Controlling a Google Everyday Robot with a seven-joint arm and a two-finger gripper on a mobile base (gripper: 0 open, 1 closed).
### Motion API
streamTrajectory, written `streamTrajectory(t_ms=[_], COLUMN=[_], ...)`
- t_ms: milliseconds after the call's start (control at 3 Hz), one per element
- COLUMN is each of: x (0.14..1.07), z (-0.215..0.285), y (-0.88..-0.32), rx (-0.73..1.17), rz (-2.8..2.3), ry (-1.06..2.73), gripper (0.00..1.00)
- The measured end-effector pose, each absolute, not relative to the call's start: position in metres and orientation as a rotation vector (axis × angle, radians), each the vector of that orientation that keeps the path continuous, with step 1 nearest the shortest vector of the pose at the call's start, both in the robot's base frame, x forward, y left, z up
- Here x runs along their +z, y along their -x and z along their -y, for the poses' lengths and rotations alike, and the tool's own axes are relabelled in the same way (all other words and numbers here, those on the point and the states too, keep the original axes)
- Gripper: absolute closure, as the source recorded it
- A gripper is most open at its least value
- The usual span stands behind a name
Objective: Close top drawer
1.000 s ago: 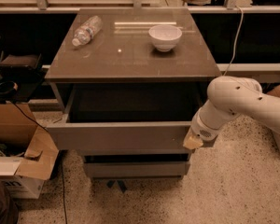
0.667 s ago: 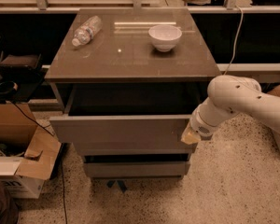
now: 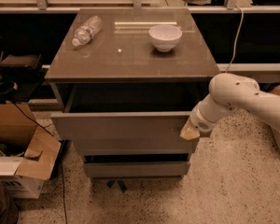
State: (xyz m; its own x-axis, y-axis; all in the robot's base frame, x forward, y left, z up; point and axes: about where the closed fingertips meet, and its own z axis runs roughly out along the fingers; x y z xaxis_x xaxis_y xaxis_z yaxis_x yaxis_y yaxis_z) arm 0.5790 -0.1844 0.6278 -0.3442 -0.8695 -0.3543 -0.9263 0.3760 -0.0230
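Note:
The top drawer [image 3: 121,126] is a wide grey drawer with a plain flat front, pulled partly out of the grey cabinet [image 3: 130,59]; its inside is dark. My gripper [image 3: 190,132] sits at the end of the white arm, at the right end of the drawer's front panel and against it. Two shorter grey drawer fronts show below it.
A clear plastic bottle [image 3: 86,30] lies on the cabinet top at the back left, and a white bowl [image 3: 165,36] stands at the back right. An open cardboard box [image 3: 16,150] sits on the floor to the left. A cable [image 3: 234,36] hangs at the right.
The drawer front has moved back toward the cabinet, and my gripper has moved with it.

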Motion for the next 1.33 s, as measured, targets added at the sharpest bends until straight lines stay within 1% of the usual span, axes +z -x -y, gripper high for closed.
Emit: streamTrajectory(t_ms=[333, 667, 1000, 1333], x=[0.6277, 0.6259, 0.6241, 0.6224], z=[0.1844, 0.1836, 0.1827, 0.1828], y=[-0.579, -0.5783, -0.5777, -0.579], rx=[0.262, 0.265, 0.269, 0.257], rz=[-2.333, -2.335, -2.336, -2.346], ry=[1.578, 1.581, 1.583, 1.563], gripper=[1.0, 0.81, 0.58, 0.6])
